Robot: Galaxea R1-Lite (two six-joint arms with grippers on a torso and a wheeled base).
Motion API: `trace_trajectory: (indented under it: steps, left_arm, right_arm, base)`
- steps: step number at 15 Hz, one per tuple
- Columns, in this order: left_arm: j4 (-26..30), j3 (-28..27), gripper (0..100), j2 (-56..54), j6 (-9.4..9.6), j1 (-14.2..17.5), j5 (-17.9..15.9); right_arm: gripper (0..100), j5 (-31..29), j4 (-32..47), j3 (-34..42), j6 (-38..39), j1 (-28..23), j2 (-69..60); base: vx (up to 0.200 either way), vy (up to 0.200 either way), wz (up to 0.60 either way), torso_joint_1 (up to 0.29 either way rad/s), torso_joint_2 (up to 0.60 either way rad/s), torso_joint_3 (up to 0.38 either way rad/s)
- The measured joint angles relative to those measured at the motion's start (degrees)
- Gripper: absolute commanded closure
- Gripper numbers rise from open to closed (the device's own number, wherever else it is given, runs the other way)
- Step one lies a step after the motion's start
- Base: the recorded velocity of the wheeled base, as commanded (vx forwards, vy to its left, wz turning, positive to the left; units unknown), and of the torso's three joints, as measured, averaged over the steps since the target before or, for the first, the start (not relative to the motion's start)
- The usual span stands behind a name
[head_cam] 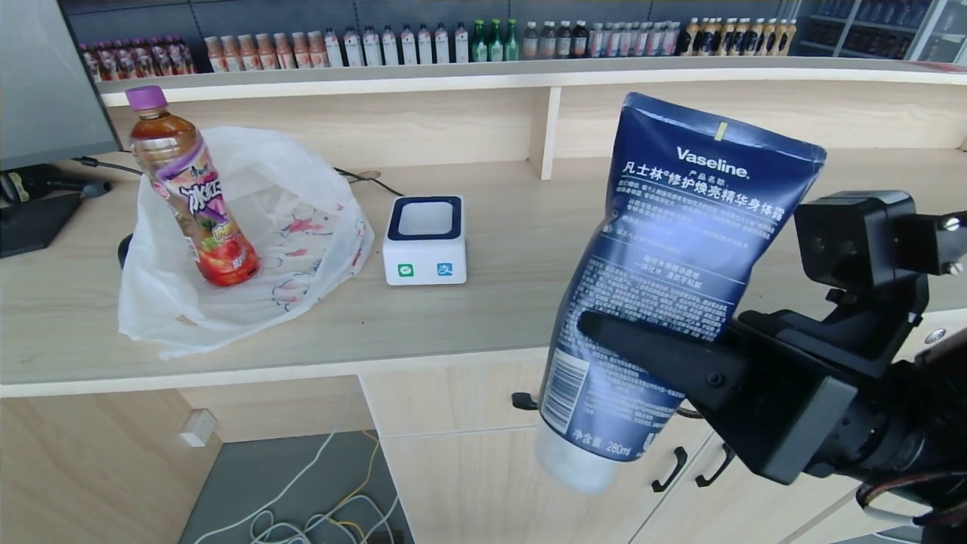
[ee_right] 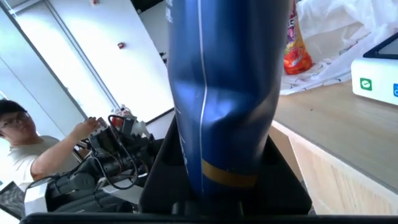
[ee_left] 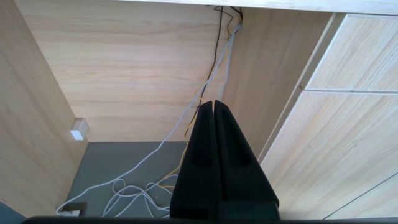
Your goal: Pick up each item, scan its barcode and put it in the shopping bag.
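Fingers of the right gripper (head_cam: 613, 332) clamp a dark blue soft plastic lotion tube (head_cam: 680, 227), cap down, before the wooden worktop (head_cam: 491, 317) bearing the white plastic shopping bag (head_cam: 310, 249); fingers of the left gripper (ee_left: 214, 106) are pressed together.

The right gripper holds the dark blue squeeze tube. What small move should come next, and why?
Probably carry the right gripper toward the white box-shaped scanner on the wooden counter, turning the dark blue squeeze tube so its barcode meets the scanner's window. The tube hangs cap-down before the counter's front edge, barcode facing the head camera, apart from the scanner.
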Motion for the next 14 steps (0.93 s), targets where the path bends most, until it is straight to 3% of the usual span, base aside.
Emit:
trace_trajectory:
  steps: [6,14]
  left_arm:
    - [0.0,0.0,100,0.0,0.0,0.0,0.0]
    - [0.0,0.0,100,0.0,0.02,0.0,0.0]
  right_arm:
    - [100,-0.05,0.02,-1.97,7.58,-1.9,-3.01]
    - [100,-0.05,0.05,-2.22,7.85,-2.61,-3.75]
  base:
    - [0.0,0.0,0.0,0.0,0.0,0.0]
    - [0.0,0.0,0.0,0.0,0.0,0.0]
